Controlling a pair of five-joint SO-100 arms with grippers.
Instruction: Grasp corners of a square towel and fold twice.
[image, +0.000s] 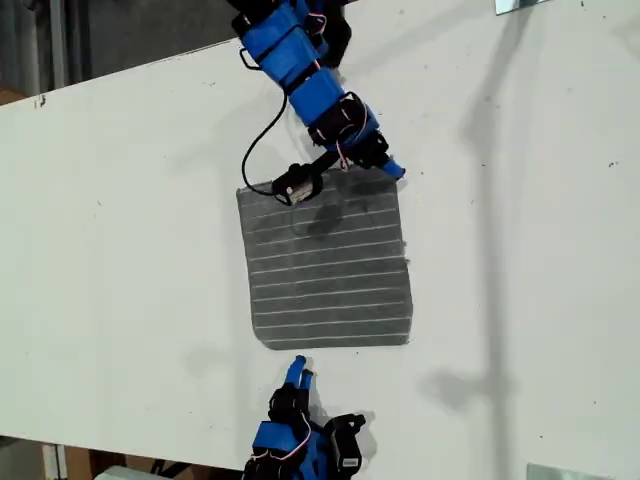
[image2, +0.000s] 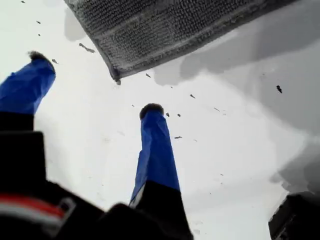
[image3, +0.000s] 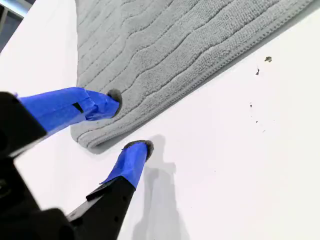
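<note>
The grey striped towel (image: 325, 265) lies flat and unfolded on the white table. My first gripper (image: 298, 372) comes in from the exterior view's bottom edge. It is half open (image2: 95, 84) over bare table, a short way from the towel's (image2: 165, 30) nearest corner (image2: 116, 76) and not touching it. My second gripper (image: 385, 165) reaches down from the exterior view's top. It is open (image3: 127, 122) astride a corner (image3: 82, 137) of the towel (image3: 165, 45): one fingertip (image3: 114, 97) hovers over the cloth, the other (image3: 140, 146) over the table just off the edge.
The white table (image: 120, 250) runs wide on both sides of the towel in the exterior view. A black cable (image: 262, 130) loops beside the second arm. Its wrist camera (image: 297, 183) hangs over the towel's far edge. Metal pieces (image: 565, 472) sit at the exterior view's right corners.
</note>
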